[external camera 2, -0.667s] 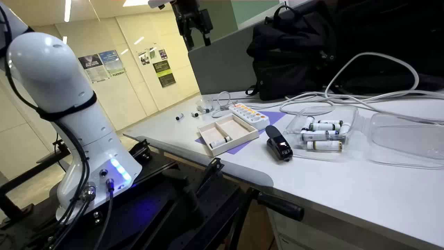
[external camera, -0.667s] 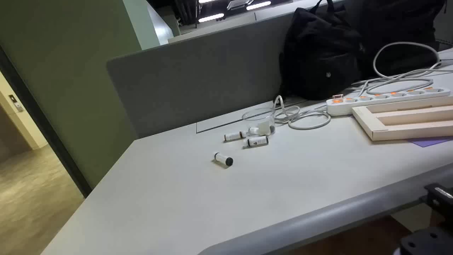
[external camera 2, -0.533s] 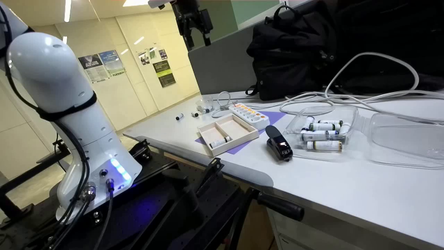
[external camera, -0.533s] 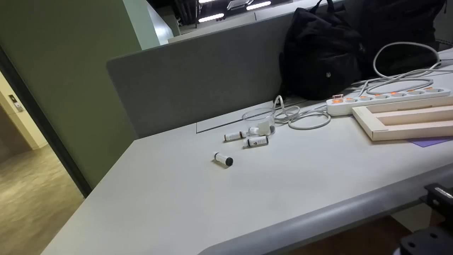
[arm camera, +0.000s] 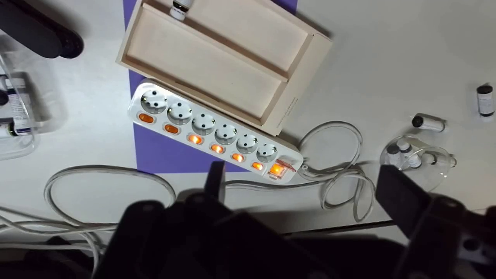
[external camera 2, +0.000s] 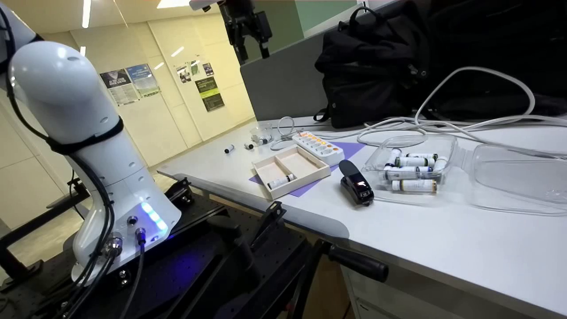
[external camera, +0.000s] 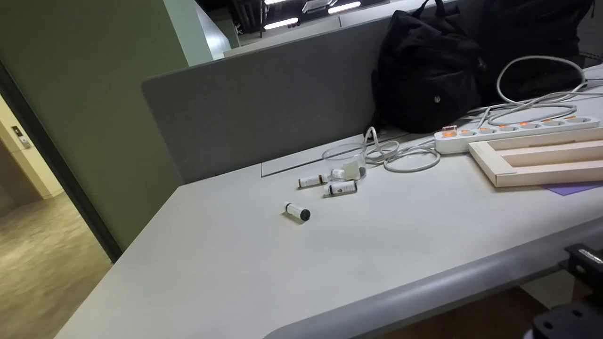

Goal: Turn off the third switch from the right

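On the near side the wooden tray (external camera 2: 301, 182) sat as before. Just beyond lay the white power strip (arm camera: 217, 132); its switches (arm camera: 217, 148), small in both exterior views, seemed unchanged, five glowing in the wrist view. The gripper (external camera 2: 254, 56), spread wide, still hung high above the desk (external camera 2: 443, 239). The backpack (external camera 2: 365, 75) stood far behind, unmoved.

The wrist view's edges cut off the black device (arm camera: 37, 29) at ten o'clock, the clear tub (arm camera: 17, 147) at nine, the gripper (arm camera: 304, 186) at six. In an exterior view the wooden tray (external camera: 549, 177), cut off at three, partly hid the power strip (external camera: 516, 133). In an exterior view small print on the posters (external camera 2: 142, 79) at ten was unreadable.
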Available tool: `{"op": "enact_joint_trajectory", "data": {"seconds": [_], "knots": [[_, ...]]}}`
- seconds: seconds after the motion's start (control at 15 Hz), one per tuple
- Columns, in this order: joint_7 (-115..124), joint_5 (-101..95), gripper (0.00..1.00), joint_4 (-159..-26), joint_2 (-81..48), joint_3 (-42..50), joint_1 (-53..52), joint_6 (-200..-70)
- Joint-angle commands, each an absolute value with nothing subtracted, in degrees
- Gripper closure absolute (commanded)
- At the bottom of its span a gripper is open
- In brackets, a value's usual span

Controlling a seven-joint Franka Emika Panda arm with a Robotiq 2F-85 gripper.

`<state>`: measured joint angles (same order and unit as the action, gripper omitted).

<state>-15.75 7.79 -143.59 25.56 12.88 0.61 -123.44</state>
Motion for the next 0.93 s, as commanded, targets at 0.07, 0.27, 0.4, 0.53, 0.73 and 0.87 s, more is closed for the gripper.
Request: {"op": "enact_joint_trajectory", "data": {"seconds": [0.07, 0.27, 0.4, 0.53, 0.73, 0.87], "knots": [[-14.66, 12.61, 0.00, -141.39, 19.93, 12.29, 0.75, -129.11], [-13.35, 19.03, 0.00, -139.07, 7.63, 11.07, -1.00, -141.57], [-11.15, 19.83, 0.26, -137.21, 1.13, 9.84, 0.07, -145.73], [-10.20, 20.79, 0.30, -134.92, -4.78, 9.00, 1.26, -147.68], [-7.40, 20.80, 0.53, -130.20, -12.69, 7.26, 3.22, -147.28], [-5.34, 19.84, 0.67, -127.64, -16.67, 6.48, 4.38, -148.33]]}}
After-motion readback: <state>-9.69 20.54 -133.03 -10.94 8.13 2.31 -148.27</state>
